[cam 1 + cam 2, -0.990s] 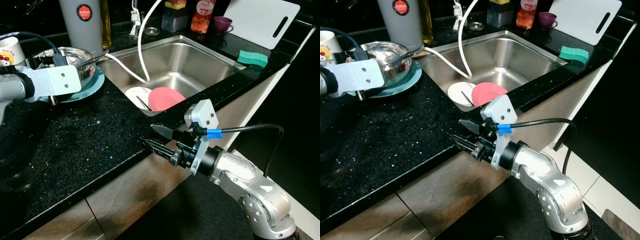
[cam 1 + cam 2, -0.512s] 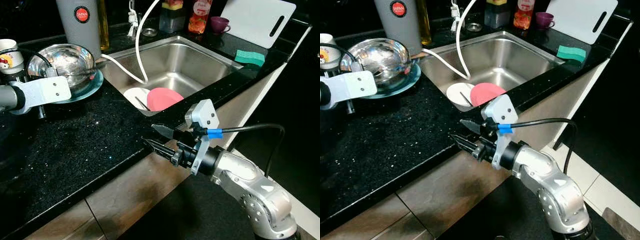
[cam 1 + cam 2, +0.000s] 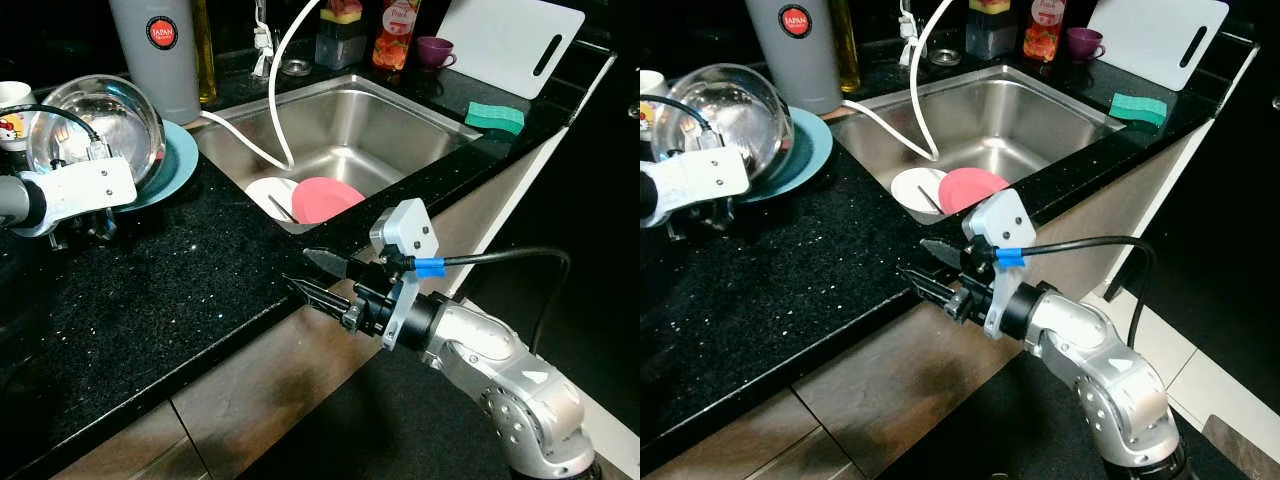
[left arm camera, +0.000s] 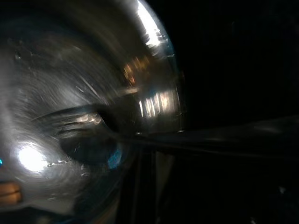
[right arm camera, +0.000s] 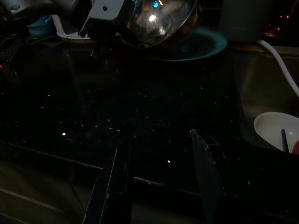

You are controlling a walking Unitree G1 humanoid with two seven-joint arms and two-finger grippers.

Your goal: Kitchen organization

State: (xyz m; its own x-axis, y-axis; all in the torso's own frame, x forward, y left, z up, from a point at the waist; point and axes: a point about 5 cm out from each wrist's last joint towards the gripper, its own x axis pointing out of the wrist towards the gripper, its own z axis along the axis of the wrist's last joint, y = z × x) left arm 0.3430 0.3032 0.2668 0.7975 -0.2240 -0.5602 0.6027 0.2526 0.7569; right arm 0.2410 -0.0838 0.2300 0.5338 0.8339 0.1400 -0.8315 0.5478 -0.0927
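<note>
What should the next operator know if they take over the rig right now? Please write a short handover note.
Left gripper: at the steel bowl, which is tipped up on its edge over the teal plate; finger state cannot be seen.
Right gripper: open, holding nothing, at the front edge of the counter.
Sink: holds a pink plate and a white bowl with a utensil in it.
Green sponge and white cutting board lie right of the sink.
Done: nothing clearly put away.
Left: bowl, plate and the sink dishes.
</note>
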